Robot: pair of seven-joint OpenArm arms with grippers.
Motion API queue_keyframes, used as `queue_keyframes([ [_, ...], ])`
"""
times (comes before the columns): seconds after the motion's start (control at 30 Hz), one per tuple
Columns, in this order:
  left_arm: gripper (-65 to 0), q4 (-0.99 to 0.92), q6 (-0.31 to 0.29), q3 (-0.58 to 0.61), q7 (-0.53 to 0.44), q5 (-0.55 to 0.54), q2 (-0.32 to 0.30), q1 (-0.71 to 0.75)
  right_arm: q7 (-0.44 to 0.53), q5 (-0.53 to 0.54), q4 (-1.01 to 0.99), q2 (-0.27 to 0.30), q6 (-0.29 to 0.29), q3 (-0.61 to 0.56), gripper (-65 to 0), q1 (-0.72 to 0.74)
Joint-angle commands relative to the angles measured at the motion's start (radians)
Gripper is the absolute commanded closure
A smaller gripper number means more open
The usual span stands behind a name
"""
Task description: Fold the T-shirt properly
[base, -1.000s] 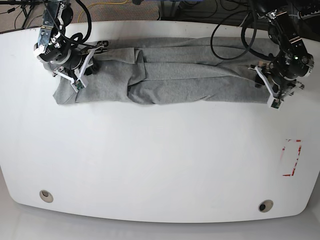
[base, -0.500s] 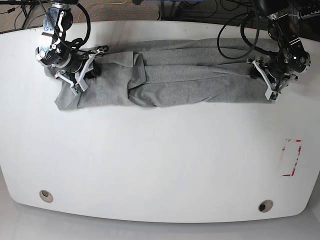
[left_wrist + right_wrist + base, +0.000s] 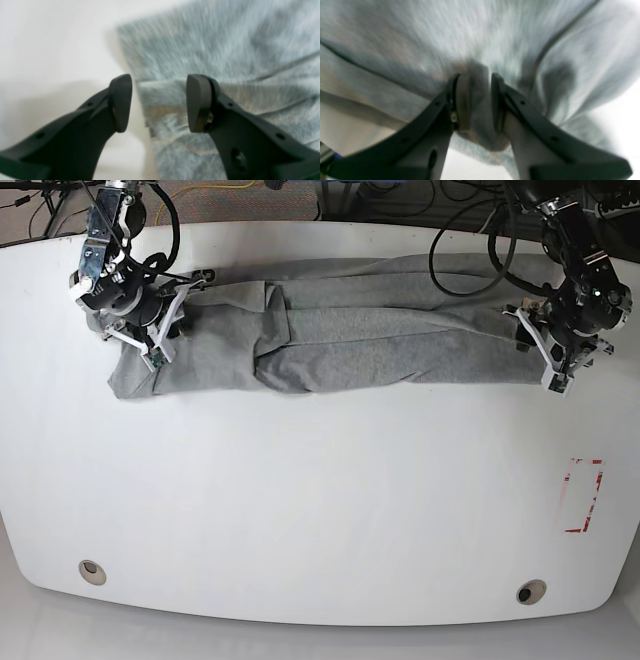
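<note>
- On the left of the base view, the right hand [image 3: 473, 100] is part shut above a bunched fold of the T-shirt [image 3: 340, 330], holding nothing; cloth shows through the narrow gap between its fingers [image 3: 450, 100]; this end sits close to the counter's [image 3: 300, 500] far-left edge
- The T-shirt lies as a long rumpled band across the far side of the counter; the near side is bare white, with a red-outlined mark [image 3: 583, 495] at its right
- On the right, the left hand [image 3: 158, 102] is about half open, gripping nothing; one finger [image 3: 121, 102] hangs over bare counter, the other over cloth, straddling the shirt's end edge
</note>
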Motion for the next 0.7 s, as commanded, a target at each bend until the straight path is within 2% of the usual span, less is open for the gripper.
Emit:
queue_keyframes([
  [0.0,-32.6,0.062,-0.001,-0.002,0.001,-0.005,-0.008,-0.012,0.022,0.011,0.058,0.011,0.000,0.004,-13.0,0.009],
  [0.27,-32.6,0.128,-0.001,-0.010,0.005,-0.004,-0.013,-0.005,0.022,0.010,0.150,0.011,0.000,0.004,-13.0,0.014],
  [0.5,-32.5,0.131,-0.001,-0.102,-0.001,-0.004,-0.014,-0.004,0.022,0.010,0.156,0.016,0.000,0.004,-13.0,0.014],
  [0.67,-32.5,0.131,-0.001,-0.117,-0.001,-0.007,-0.017,-0.012,0.022,0.010,0.156,0.013,0.000,0.004,-13.0,0.011],
])
